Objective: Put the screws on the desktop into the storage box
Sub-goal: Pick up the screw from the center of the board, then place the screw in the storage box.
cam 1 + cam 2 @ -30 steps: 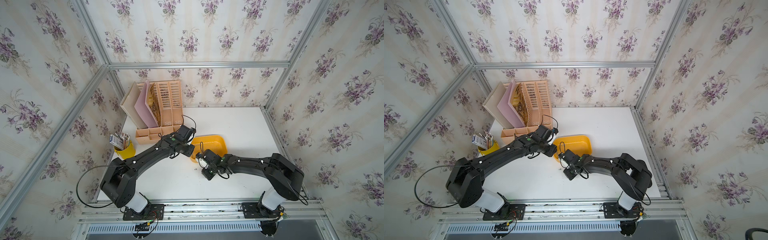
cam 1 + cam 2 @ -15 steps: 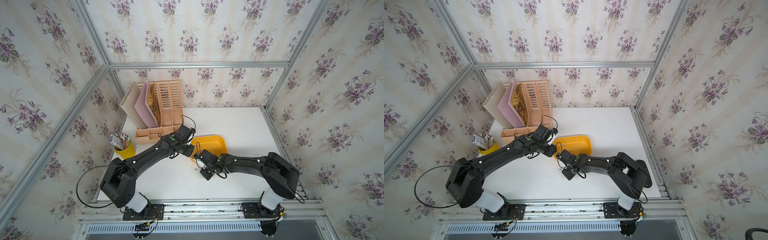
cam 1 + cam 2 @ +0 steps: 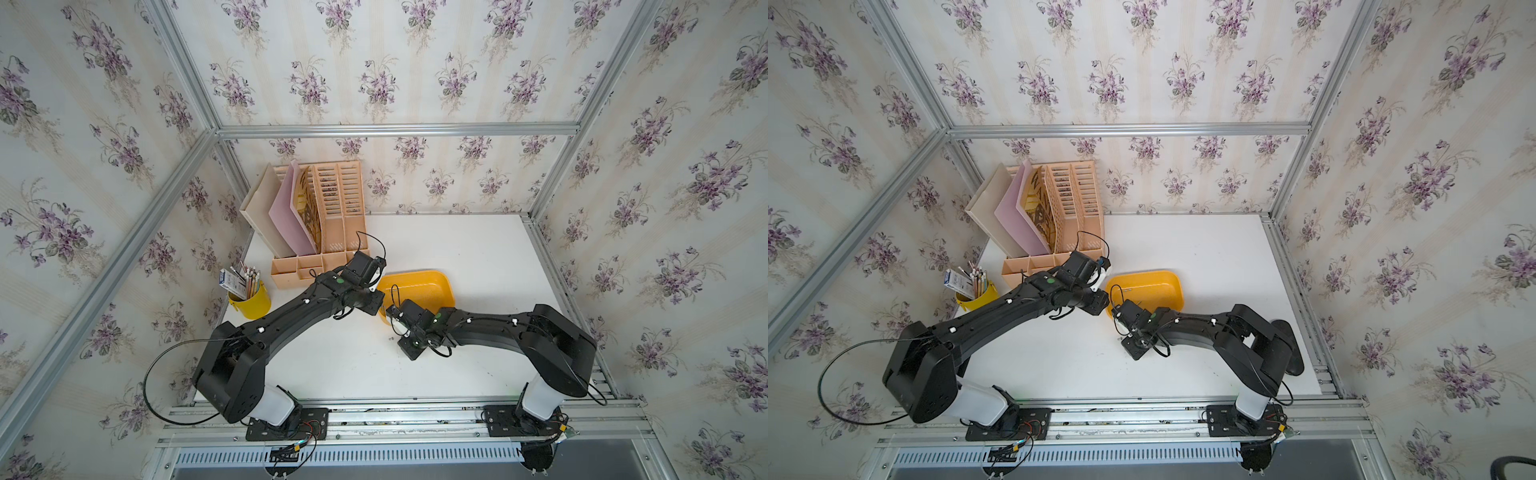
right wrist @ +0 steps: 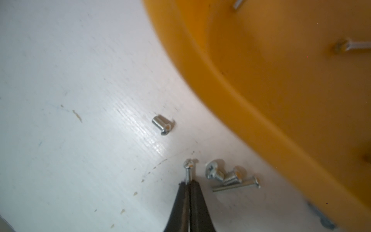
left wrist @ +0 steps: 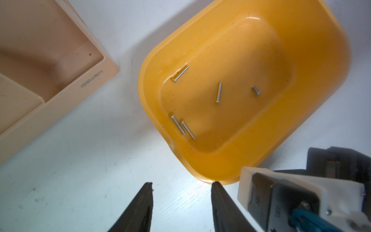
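1. Pinching a thin screw [image 4: 188, 170] by its tail, my right claw [image 4: 188, 183] is pressed together just beside the storage box [image 4: 251, 104], low over the surface [image 4: 80, 80]. Only the very tips hold the screw, so I think it could slip out or twist when I lift.
2. A little heap of loose screws [image 4: 230, 177] lies between that claw and the box. A sideways move could knock them away.
3. A short screw [image 4: 162, 124] lies alone near the box. It may roll if bumped.
4. My left claw [image 5: 181, 185] is spread and holds nothing, right at the box rim. The two arms are close, so they could bump each other or tip the box, where five screws [image 5: 218, 92] already lie.
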